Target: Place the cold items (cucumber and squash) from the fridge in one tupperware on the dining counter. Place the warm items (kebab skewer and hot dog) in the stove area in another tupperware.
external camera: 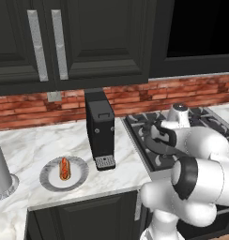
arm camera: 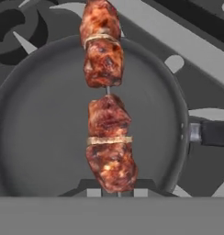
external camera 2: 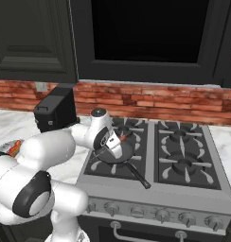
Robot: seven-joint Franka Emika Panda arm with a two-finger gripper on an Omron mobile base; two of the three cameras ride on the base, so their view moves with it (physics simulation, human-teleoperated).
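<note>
Currently claw closed tight on kebab skewer, jaws pinching lower end of stick at last meat chunk. Skewer runs straight out ahead of claw, across dark frying pan directly beneath. Pan handle off to claw's right. Pan sits on stove burner. Hot dog on plate, well apart from claw, on counter past coffee machine.

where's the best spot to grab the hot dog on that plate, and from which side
Grip the hot dog across its middle, coming straight down from above. It lies flat and alone on the round plate, long axis running roughly front to back, so jaws closing across its narrow width should fit. The coffee machine stands close on the right, so a side approach looks cramped.
</note>
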